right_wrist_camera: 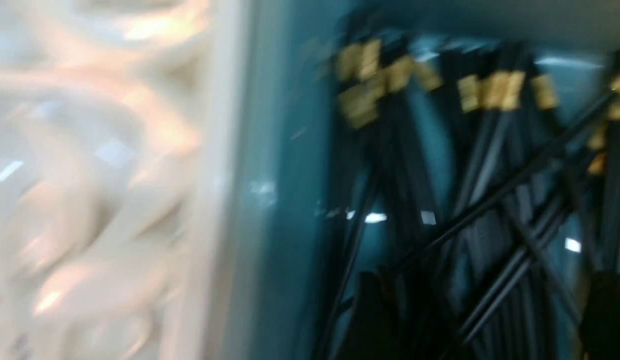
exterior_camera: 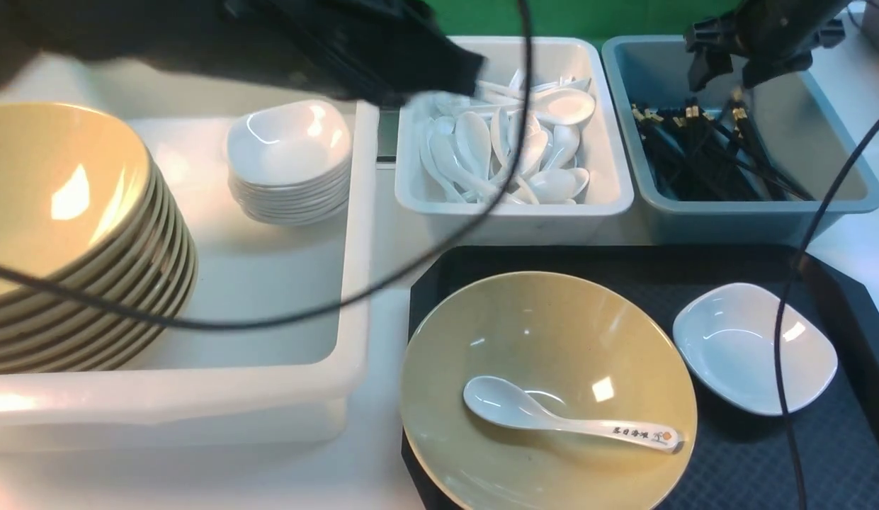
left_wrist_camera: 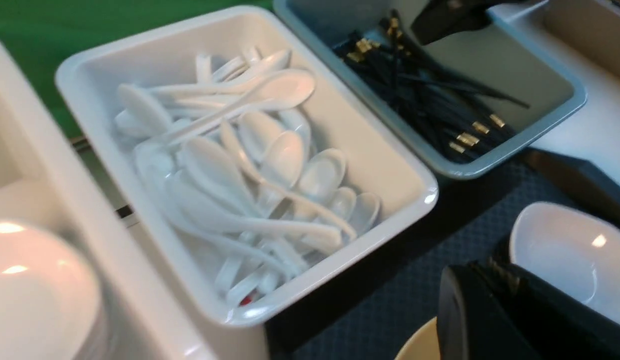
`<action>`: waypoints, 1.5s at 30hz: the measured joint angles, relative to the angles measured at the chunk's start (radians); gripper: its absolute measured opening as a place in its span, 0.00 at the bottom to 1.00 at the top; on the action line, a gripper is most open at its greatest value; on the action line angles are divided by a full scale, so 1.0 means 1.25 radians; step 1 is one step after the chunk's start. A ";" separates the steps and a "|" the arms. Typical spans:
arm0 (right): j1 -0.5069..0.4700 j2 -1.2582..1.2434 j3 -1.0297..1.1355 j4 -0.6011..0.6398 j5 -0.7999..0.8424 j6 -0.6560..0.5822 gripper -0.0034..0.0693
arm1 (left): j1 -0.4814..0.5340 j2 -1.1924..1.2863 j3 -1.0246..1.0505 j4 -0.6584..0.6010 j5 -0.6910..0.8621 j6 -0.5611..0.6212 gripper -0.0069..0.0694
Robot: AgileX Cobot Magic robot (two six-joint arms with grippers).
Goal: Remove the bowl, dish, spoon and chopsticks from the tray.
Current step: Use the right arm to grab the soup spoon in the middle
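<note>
The yellow bowl (exterior_camera: 545, 354) sits on the black tray (exterior_camera: 751, 460) at its left. The printed spoon (exterior_camera: 566, 419) lies inside the bowl. The white dish (exterior_camera: 754, 347) sits on the tray to the bowl's right and also shows in the left wrist view (left_wrist_camera: 569, 255). No chopsticks lie on the tray. Several black chopsticks (exterior_camera: 708, 156) lie in the grey-blue tub (exterior_camera: 758, 212); I cannot tell the task's pair among them. My right gripper (exterior_camera: 729, 71) hangs open and empty above that tub (right_wrist_camera: 484, 300). My left gripper (exterior_camera: 453, 78) is shut and empty over the spoon tub (left_wrist_camera: 489, 270).
A white tub (exterior_camera: 513, 212) full of plain white spoons stands behind the tray. A big white tub (exterior_camera: 354, 283) at the left holds a stack of yellow bowls (exterior_camera: 71, 234) and a stack of white dishes (exterior_camera: 290, 163). Black cables hang across the front view.
</note>
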 joint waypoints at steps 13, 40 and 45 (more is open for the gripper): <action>0.267 -0.426 0.445 -0.002 0.020 -0.201 0.81 | 0.020 -0.189 0.045 -0.007 0.361 0.184 0.08; 0.536 -0.317 0.863 -0.181 -0.074 -0.262 0.49 | 0.020 -0.336 0.357 -0.072 0.194 0.184 0.08; 0.536 -0.362 0.790 -0.193 -0.027 -0.249 0.25 | 0.020 -0.336 0.357 -0.072 0.185 0.184 0.08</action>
